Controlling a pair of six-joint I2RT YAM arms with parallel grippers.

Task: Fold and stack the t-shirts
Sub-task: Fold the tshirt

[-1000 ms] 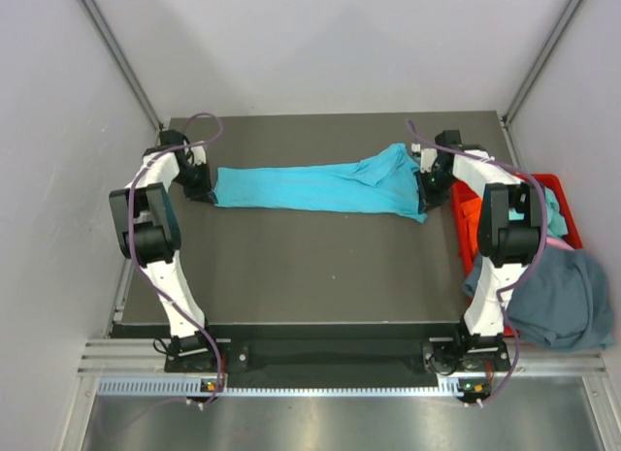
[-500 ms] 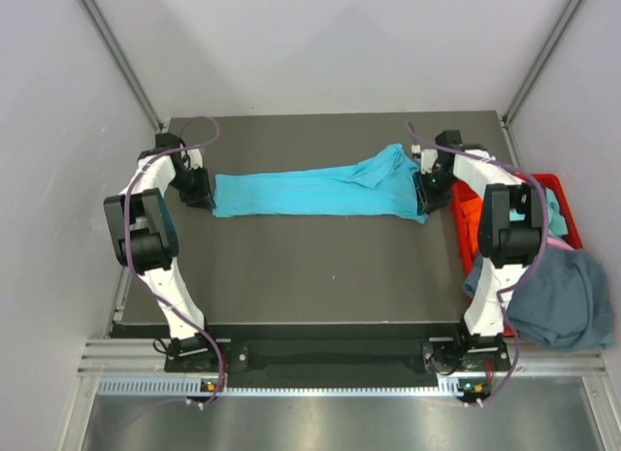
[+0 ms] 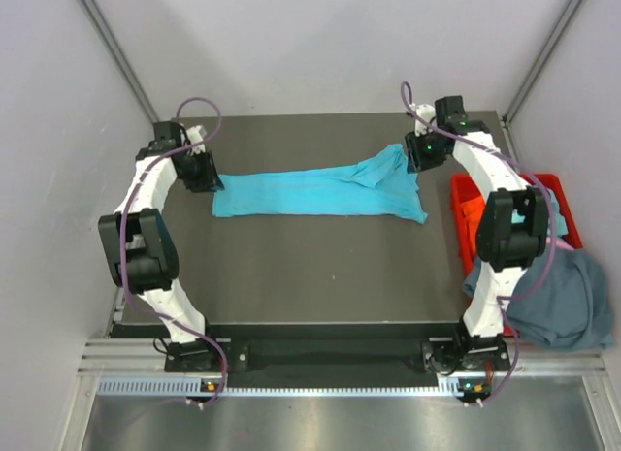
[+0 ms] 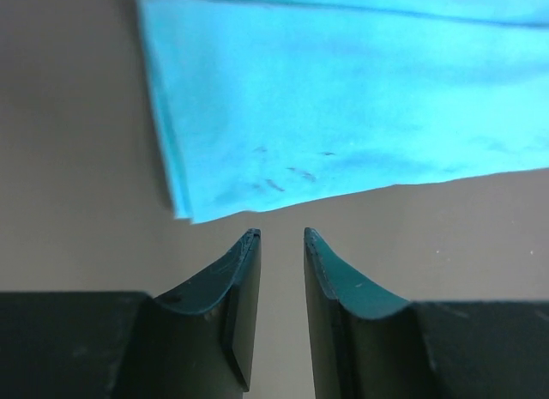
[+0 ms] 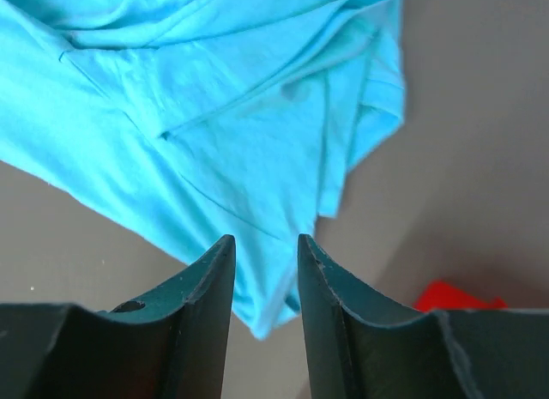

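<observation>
Early yet: turquoise t-shirt [image 3: 310, 191] lies across mid-frame as a long band, right end rumpled; cross-folds not made. Left gripper [image 4: 281, 236] and right gripper [image 5: 264, 240] at its ends, jaws narrowly parted, empty. Slate t-shirt [image 3: 558, 301] and orange t-shirt [image 3: 469, 213] wait at red bin [image 3: 505, 181], right edge, unfolded.

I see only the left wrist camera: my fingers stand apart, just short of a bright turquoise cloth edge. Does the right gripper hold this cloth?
Observer: No, the right gripper is open, gripping nothing; the bright turquoise cloth t-shirt lies under it.
Operator: How does it lie overall?
Observer: As a long narrow band across the dark table, left to right.
Operator: Any other shirts?
Observer: A slate blue-grey cloth shirt drapes over the red plastic bin at the table's right edge.
</observation>
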